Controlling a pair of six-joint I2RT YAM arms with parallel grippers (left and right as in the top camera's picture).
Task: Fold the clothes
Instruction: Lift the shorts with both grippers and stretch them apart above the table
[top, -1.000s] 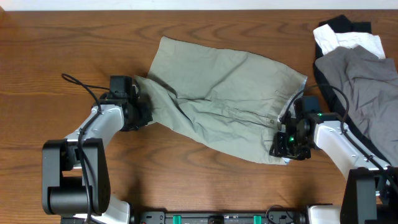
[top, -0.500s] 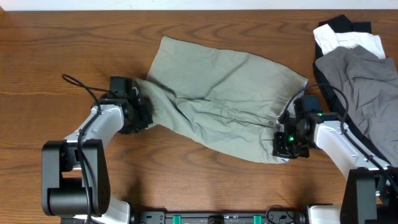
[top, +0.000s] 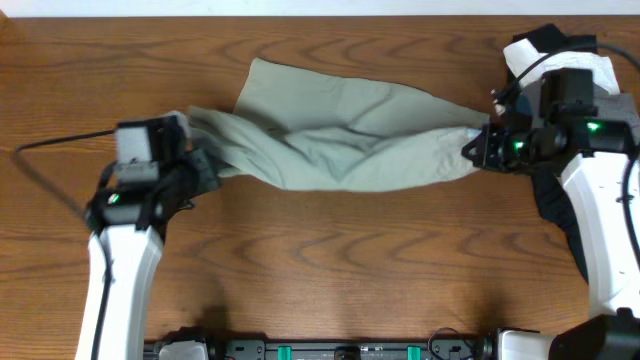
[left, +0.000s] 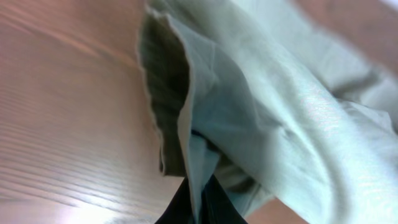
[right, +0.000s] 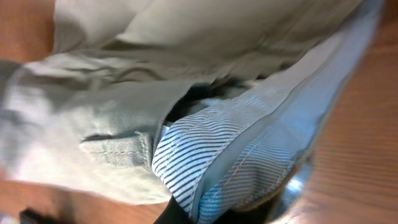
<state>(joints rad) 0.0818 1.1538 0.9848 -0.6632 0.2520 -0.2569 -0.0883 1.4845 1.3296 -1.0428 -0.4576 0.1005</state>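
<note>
The clothes, a pair of light khaki-green shorts (top: 340, 140), hang bunched and stretched between my two grippers above the wooden table (top: 330, 270). At the shorts' left end my left gripper (top: 205, 168) is shut on the fabric. The left wrist view shows a fold of cloth (left: 261, 106) pinched between the dark fingers of that gripper (left: 200, 205). My right gripper (top: 472, 150) is shut on the right end. In the right wrist view its jaws (right: 199, 214) clamp an edge with striped inner lining (right: 205, 155). The far hem still rests on the table.
At the far right edge lies a pile of other garments, a white one (top: 522, 60) and a black one (top: 548, 38), largely covered by my right arm (top: 600, 190). A cable (top: 50, 165) trails left from the left arm.
Both grippers have risen and pulled apart, the left one leftward and the right one up and to the right. The shorts went from lying flat to being drawn taut. The right gripper closed on the cloth.
</note>
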